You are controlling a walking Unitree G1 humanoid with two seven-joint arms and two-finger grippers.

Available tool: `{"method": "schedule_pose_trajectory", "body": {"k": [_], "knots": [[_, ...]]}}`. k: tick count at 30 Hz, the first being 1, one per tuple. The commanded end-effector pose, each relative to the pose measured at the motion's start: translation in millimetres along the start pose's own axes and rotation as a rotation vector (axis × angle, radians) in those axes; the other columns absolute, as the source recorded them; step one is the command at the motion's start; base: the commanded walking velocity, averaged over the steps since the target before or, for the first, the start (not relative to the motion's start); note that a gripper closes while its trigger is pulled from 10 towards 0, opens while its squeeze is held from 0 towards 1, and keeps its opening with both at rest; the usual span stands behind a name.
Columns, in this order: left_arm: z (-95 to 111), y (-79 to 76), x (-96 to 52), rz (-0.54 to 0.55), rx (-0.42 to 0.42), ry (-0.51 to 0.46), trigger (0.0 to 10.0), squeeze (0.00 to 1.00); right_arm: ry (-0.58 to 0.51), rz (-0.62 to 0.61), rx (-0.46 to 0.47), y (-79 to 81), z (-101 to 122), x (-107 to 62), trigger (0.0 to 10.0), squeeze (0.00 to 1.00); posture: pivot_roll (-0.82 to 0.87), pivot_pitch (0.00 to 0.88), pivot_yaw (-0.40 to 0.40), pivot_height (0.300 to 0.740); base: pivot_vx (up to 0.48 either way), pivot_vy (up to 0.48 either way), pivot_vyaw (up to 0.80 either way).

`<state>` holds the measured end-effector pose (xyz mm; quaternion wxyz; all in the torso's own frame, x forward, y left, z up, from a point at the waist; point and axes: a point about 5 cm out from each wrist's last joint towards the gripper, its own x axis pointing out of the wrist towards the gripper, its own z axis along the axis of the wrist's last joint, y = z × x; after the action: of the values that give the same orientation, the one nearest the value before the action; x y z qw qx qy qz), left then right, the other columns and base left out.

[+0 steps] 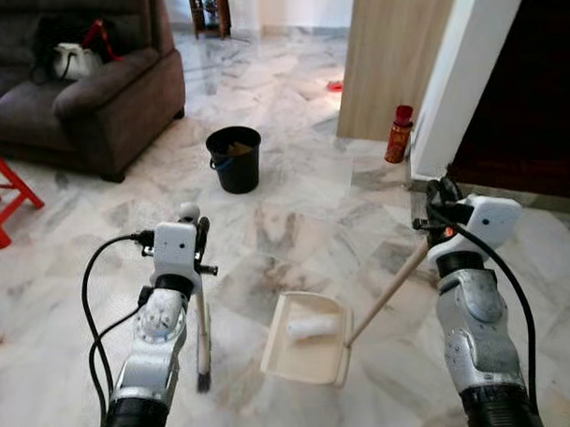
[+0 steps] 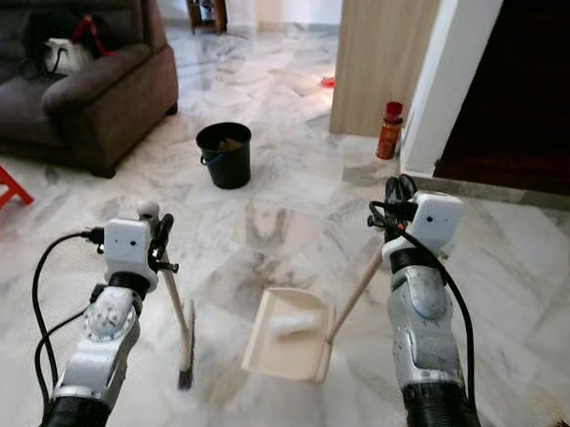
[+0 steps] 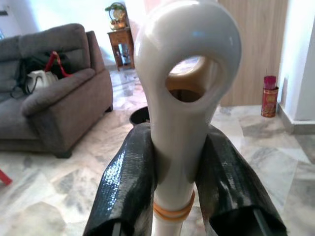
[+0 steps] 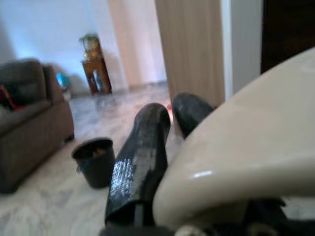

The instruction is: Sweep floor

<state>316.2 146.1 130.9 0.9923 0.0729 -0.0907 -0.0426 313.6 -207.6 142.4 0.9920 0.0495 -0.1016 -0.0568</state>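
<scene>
The broom stands nearly upright on the marble floor, its dark bristle head touching the tiles just left of the dustpan. The left gripper clamps the broom's white handle near the top, one black finger pressed against each side, just below the handle's hanging loop. The cream dustpan lies flat on the floor between the two arms, with a white crumpled piece resting inside it. Its long handle slants up to the right gripper. The right wrist view shows that gripper's black fingers alongside the rounded cream handle end (whether these jaws are closed on the handle cannot be told).

Farther ahead stands a black bucket with brownish contents. A grey sofa carrying bags lies to the left, a red step stool near it. A red canister stands at the foot of a wooden panel.
</scene>
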Motion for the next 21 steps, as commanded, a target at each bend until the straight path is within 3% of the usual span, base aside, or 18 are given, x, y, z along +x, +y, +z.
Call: {"method": "schedule_pose_trajectory", "body": {"k": [1,7,17,21], "knots": [[12.8,12.9,3.3,0.031,0.025,-0.056,10.0,0.0,-0.081,0.04,0.024,13.8,17.4,6.9,10.0,0.0,-0.1,0.0,0.006,0.74,0.48,0.0,0.56],[13.4,12.4,3.7,0.03,0.024,-0.058,10.0,0.0,-0.084,0.045,0.027,13.4,18.9,7.4,10.0,0.0,-0.1,0.0,0.005,0.74,0.48,0.0,0.15],[13.7,13.0,4.3,0.031,0.025,-0.058,10.0,0.0,-0.089,0.059,0.028,15.7,19.5,7.0,10.0,0.0,-0.1,0.0,0.003,0.74,0.48,0.0,0.67],[13.8,13.6,4.5,0.03,0.028,-0.057,10.0,0.0,-0.093,0.056,0.04,15.1,21.6,8.3,10.0,0.0,-0.1,0.0,0.006,0.74,0.48,0.0,0.0]]}}
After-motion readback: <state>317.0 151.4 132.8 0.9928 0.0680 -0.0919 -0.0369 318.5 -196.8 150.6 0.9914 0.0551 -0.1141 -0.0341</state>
